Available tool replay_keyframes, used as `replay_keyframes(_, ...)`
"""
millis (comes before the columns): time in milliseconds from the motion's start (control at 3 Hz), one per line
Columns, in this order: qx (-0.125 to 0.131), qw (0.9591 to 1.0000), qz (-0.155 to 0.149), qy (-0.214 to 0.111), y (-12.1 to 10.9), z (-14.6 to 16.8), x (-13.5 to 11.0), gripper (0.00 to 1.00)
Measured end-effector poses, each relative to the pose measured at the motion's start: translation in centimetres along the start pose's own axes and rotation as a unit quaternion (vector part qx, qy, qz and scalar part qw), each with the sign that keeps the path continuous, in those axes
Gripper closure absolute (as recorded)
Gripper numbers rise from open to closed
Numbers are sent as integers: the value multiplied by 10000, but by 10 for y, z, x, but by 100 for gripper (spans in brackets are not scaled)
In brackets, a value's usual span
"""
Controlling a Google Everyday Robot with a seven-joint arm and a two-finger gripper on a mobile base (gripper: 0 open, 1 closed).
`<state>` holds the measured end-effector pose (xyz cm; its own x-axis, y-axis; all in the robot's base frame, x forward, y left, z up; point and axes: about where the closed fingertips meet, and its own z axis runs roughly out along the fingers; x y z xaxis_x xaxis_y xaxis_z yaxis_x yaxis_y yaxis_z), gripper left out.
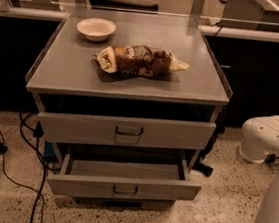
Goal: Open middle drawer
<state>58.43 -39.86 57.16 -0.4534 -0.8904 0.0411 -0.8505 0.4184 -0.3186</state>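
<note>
Centrally, a grey metal cabinet (132,82) stands on speckled flooring. On the cabinet's top sit a round white bowl (96,28) and a crumpled brown snack bag (140,61). Low in the cabinet, the middle drawer (123,186), wide grey metal with a shallow front and a small dark loop handle, juts well out. Above it, a taller-fronted grey drawer (124,130) sits pushed in. The robot's gripper (253,152), on a white arm, hangs to the right of the cabinet, well apart from it. It is shut; whether it is holding anything cannot be told. The job looks essentially done. One risk: a swing back toward the cabinet could knock the projecting drawer corner, jolting it shut.
</note>
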Motion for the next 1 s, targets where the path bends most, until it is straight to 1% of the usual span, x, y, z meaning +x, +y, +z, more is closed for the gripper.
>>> replay_keyframes(333,116,9998,-149,-20,5,3,-8,100)
replay_keyframes(667,314,9994,-111,-128,-13,11,6,100)
replay_keyframes(1000,446,9988,-115,-175,-29,5,1,82)
